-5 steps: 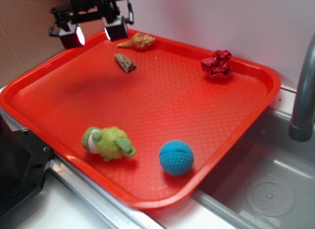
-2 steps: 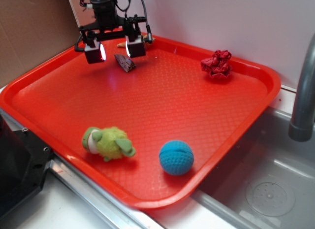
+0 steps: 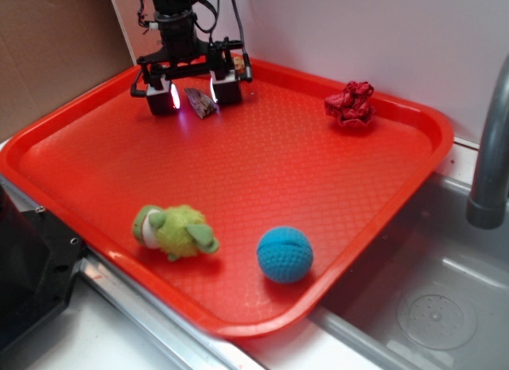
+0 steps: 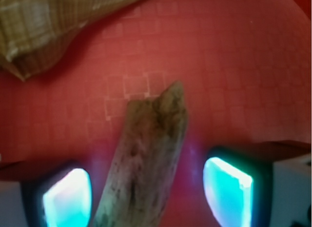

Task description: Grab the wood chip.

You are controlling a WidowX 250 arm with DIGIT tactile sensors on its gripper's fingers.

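Gripper (image 3: pixel 193 95) lowered over wood chip (image 4: pixel 146 158) at tray's (image 3: pixel 262 171) eleven o'clock; fingers (image 4: pixel 226 185) spread wide, flanking chip without contact; seashell (image 4: pixel 58 22) just beyond.

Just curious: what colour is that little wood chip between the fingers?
Brown-grey with dark streaky grain; the wood chip shows best in the wrist view.

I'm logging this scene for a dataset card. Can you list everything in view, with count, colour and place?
tray: 1, red, beside the sink
wood chip: 1, brown-grey, far left of tray, between the tool's fingers
seashell: 1, tan, just beyond the chip, mostly hidden in the exterior view
crumpled wrapper: 1, dark red, far right of tray
plush toy: 1, green, near left of tray
ball: 1, blue, near edge of tray
sink: 1, grey metal, right
faucet: 1, grey, right edge
tool: 1, black, open, straddling the chip
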